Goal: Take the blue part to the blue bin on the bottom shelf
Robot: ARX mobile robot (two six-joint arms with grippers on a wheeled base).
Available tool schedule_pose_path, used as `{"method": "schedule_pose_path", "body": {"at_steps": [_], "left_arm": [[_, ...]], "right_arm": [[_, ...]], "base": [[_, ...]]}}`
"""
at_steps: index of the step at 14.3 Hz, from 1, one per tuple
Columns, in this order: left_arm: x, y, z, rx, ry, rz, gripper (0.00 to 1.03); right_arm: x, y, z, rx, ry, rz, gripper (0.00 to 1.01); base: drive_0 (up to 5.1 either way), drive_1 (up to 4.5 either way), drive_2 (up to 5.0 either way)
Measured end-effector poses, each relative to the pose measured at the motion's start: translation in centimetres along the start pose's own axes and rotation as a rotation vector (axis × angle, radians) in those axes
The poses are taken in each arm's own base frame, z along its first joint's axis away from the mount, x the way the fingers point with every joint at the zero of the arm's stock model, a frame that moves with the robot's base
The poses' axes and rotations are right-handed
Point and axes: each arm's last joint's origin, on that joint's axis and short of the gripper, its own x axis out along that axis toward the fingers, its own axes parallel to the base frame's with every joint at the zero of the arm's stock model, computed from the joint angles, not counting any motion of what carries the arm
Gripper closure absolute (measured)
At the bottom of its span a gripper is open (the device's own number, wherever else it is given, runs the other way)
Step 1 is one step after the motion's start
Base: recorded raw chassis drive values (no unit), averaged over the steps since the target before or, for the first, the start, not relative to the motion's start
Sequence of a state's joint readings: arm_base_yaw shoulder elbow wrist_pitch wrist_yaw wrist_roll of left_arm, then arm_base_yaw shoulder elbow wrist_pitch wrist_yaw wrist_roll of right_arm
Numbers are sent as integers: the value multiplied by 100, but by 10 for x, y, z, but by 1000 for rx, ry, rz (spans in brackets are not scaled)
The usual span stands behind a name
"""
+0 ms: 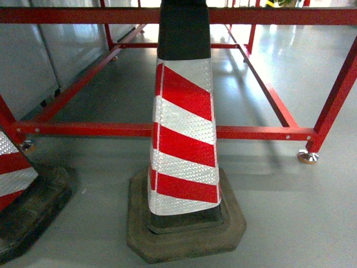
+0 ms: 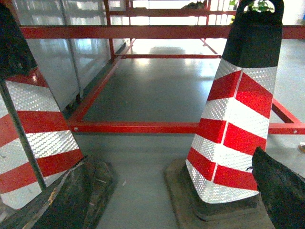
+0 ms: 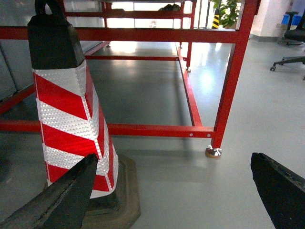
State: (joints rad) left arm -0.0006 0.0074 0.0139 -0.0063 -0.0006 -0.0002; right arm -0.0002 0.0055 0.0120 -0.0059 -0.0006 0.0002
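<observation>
Head view: no blue part, blue bin or bottom shelf in sight, so how the part handles and where to grip it can't be judged yet. Right ahead stands a red/white striped cone [image 1: 184, 128] on a dark rubber base, a 2nd cone [image 1: 14, 167] at the left edge, both on smooth grey floor [image 1: 290, 212] w/ a red steel frame [image 1: 262, 133] behind, low rails and a levelling foot. Neither gripper shows here.

Left wrist view: left gripper [image 2: 171, 210] has its jaws spread wide, nothing between them; dark fingers [image 2: 71, 200] frame the 2 cones.

Right wrist view: right gripper [image 3: 171, 200] likewise wide apart and empty (finger edges only, so probably fully open). Beyond the frame: office chair [image 3: 293, 33], potted plant [image 3: 228, 12]. Floor looks glossy, likely slick; cones crowd the base, open room to the right.
</observation>
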Motion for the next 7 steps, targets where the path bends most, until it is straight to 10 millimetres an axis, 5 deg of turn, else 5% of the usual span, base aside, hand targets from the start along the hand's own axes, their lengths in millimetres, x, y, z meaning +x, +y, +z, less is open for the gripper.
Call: {"method": "schedule_pose_path", "body": {"at_steps": [7], "left_arm": [[0, 0, 0, 0, 0, 0, 5]], "right_arm": [[0, 0, 0, 0, 0, 0, 3]], "base": [[0, 0, 0]]}}
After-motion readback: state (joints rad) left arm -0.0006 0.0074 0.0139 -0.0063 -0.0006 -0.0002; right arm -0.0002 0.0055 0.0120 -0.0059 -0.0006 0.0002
